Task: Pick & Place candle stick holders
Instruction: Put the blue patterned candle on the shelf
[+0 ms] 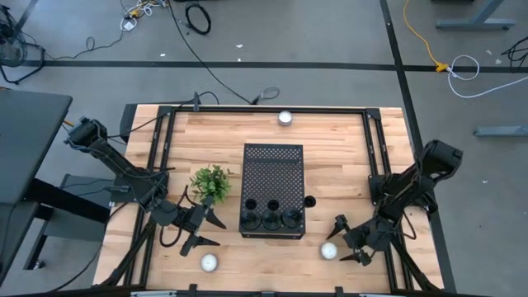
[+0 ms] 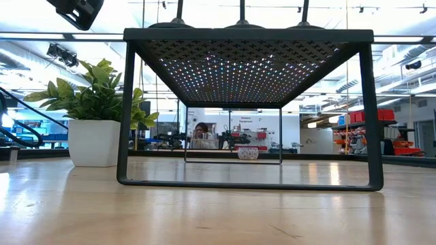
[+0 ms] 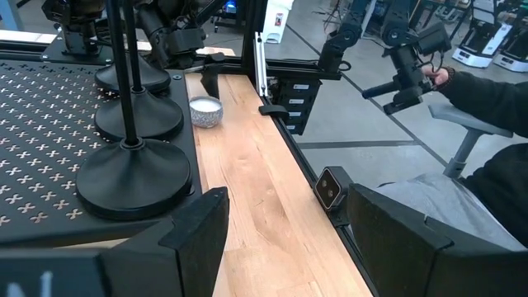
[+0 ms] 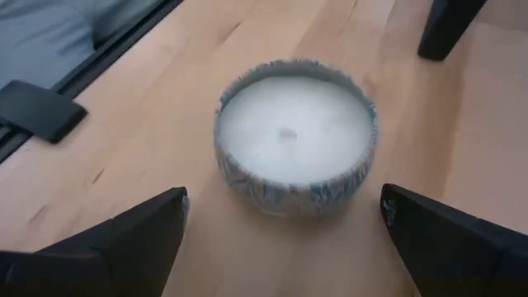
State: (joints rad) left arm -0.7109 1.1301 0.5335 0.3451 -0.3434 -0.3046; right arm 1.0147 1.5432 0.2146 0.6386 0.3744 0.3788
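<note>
Three slim black candle stick holders (image 1: 270, 218) stand on their round bases in a row on the near end of the black perforated box (image 1: 272, 177). Their bases also show in the left wrist view (image 3: 132, 177) and on top of the box in the low view (image 2: 242, 24). My left gripper (image 1: 210, 232) is open and empty to the left of the box's near end, and it also shows in its own view (image 3: 289, 239). My right gripper (image 1: 342, 241) is open to the right of the box. Its fingers stand on either side of a small white candle (image 4: 295, 140) without touching it.
A potted plant (image 1: 211, 183) stands left of the box. Other white candles sit at the near left (image 1: 209, 262) and the far edge (image 1: 285, 117). The small black round top of the rightmost candle stick holder sticks out past the box's right side. A person (image 3: 487, 99) sits beyond the table's near edge.
</note>
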